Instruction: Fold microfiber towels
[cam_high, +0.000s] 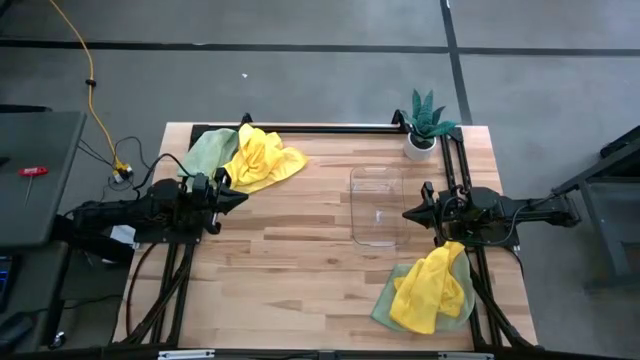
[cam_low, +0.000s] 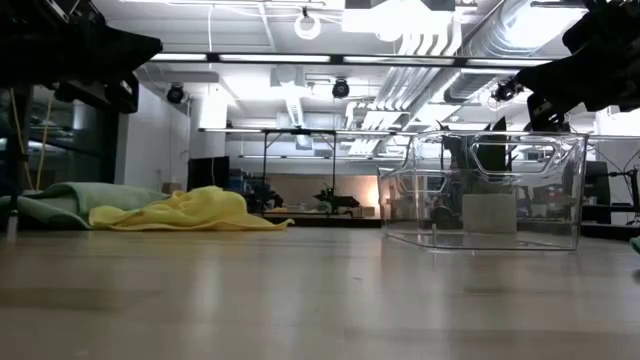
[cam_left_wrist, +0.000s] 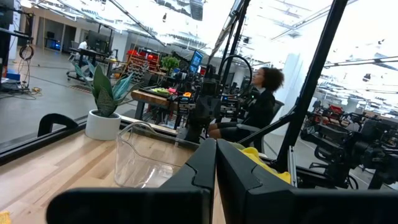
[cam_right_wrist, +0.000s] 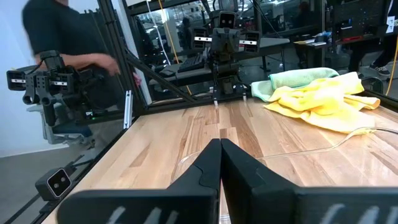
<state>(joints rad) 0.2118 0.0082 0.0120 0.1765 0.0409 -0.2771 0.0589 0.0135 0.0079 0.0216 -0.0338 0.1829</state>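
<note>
Two heaps of microfiber towels lie on the wooden table. One heap, yellow (cam_high: 262, 158) over pale green (cam_high: 208, 152), rests at the far left. The other, yellow (cam_high: 430, 285) over green (cam_high: 385, 302), rests at the near right. My left gripper (cam_high: 241, 197) hovers shut above the table at its left side, pointing toward the right. My right gripper (cam_high: 408, 212) hovers shut at the right side, pointing left, over the clear bin's edge. Neither touches a towel.
A clear plastic bin (cam_high: 377, 207) stands right of centre, in front of my right gripper. A small potted plant (cam_high: 424, 124) stands at the far right corner. Bare wood (cam_high: 290, 270) lies across the middle and near left. A seated person (cam_left_wrist: 258, 106) is beyond the table.
</note>
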